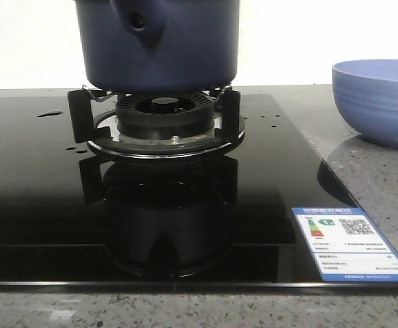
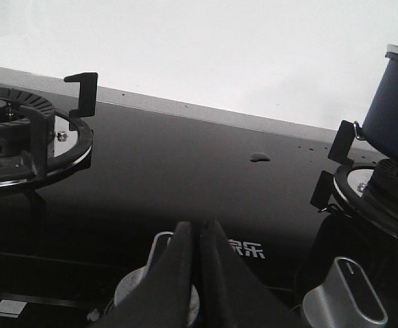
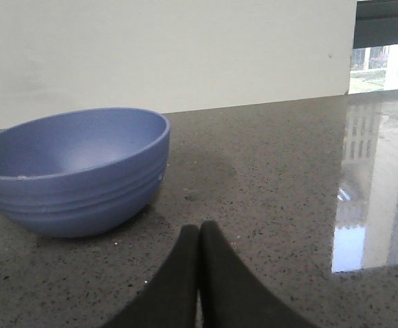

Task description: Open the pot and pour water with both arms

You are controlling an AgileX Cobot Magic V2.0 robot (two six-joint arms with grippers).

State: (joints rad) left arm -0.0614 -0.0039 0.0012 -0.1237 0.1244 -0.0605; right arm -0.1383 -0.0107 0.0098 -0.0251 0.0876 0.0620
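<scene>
The dark navy pot [image 1: 178, 48] stands on the burner [image 1: 163, 116] of the black glass hob; its handle stub with a round hole faces the front camera. Its top is cut off by the frame, so no lid shows. In the left wrist view the pot [image 2: 396, 109] is at the far right. My left gripper [image 2: 200, 229] is shut and empty, low over the hob's front near a silver knob [image 2: 151, 273]. My right gripper [image 3: 200, 229] is shut and empty over the stone counter, a short way from the lighter blue ribbed bowl [image 3: 76, 171]. Neither gripper shows in the front view.
The blue bowl [image 1: 379, 99] sits on the speckled counter right of the hob. A second burner [image 2: 21, 137] lies left of the pot's burner. Another knob [image 2: 345, 301] is near the pot's burner. An energy label [image 1: 349, 242] sticks on the hob's front right corner.
</scene>
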